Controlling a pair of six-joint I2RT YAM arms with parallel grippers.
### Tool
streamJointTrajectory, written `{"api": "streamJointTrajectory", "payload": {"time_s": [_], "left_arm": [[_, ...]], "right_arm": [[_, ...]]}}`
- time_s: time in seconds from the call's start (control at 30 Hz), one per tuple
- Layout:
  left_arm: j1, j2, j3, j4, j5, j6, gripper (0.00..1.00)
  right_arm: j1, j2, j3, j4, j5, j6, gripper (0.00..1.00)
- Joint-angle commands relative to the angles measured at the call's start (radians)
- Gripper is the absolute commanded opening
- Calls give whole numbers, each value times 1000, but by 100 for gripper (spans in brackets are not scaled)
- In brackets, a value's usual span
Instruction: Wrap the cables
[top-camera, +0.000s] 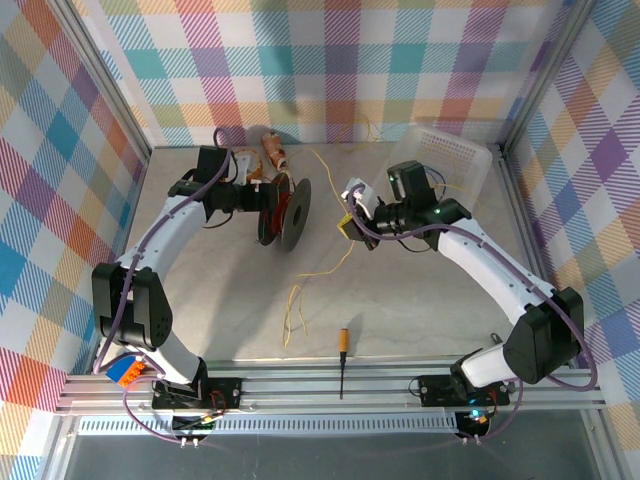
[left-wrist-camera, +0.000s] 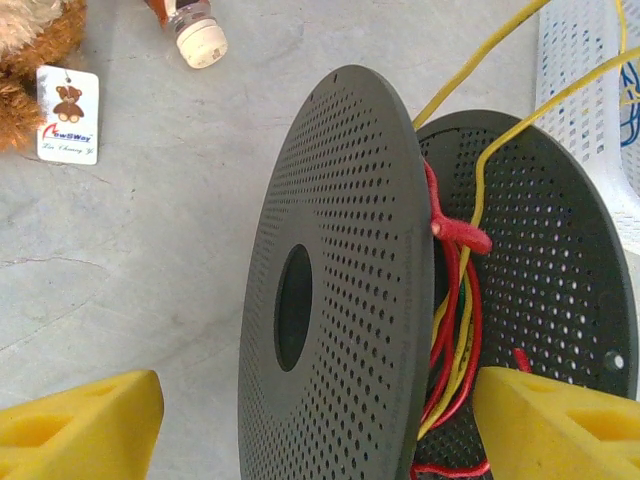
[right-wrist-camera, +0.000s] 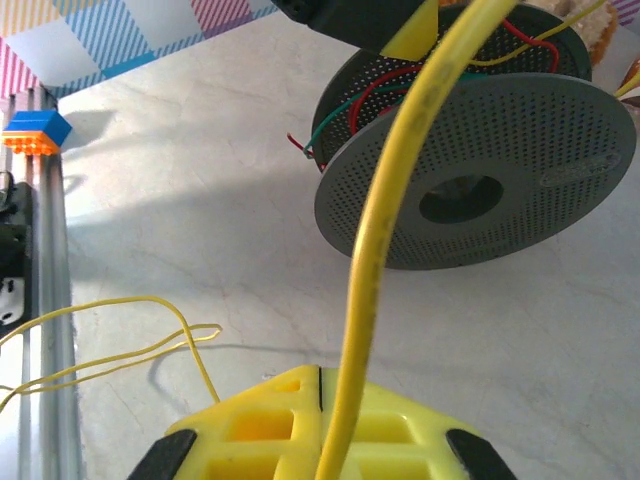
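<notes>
**Cables (top-camera: 293, 300) pinched beside the spool, slack trailing toward the rail**

Thin and yellow, the cables run from the right gripper (top-camera: 350, 225), just right of the spool (top-camera: 285, 212), and fall in loose curls on the near side of the spool. Their long axis lies roughly far to near and ends short of the screwdriver (top-camera: 343, 355). Another strand leaves the far side of the spool and wanders to the back wall.

From the right wrist, one cable (right-wrist-camera: 375, 230) rises straight out of the right gripper (right-wrist-camera: 320, 440) toward the upper rim of the spool (right-wrist-camera: 480, 180). The yellow jaws are pressed together with the cable clamped between them.

From the left wrist, two yellow strands (left-wrist-camera: 480, 60) drop into the gap between the flanges of the spool (left-wrist-camera: 340, 300) and join red wire on the core. The spool stands on edge, its axle level. The left gripper (left-wrist-camera: 315, 440) stands wide apart astride the near flange. Bare table shows between one finger (left-wrist-camera: 80, 425) and the disc, and nothing is clamped.

The table (top-camera: 220, 300) is pale grey and faintly veined. Checked pastel cloth walls it on three sides. A white basket (top-camera: 450, 150) stands right of the spool, beyond the right gripper. A plush toy (left-wrist-camera: 30, 40) and a bottle (left-wrist-camera: 195, 35) lie on the spool's far side.
</notes>
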Motion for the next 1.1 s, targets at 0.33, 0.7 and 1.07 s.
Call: {"api": "streamJointTrajectory", "payload": {"time_s": [0.33,0.7,1.07], "left_arm": [[-11,-13,19,3,42,33,75],[-18,9,45,-22,37,49,77],[-43,50,80,-52,-9,83,73]], "right_arm": [[-53,102,135,-127,-173,27,0],[-53,121,158,-146,-245,17,0],[-56,178,219,-218,-284,24,0]]}}
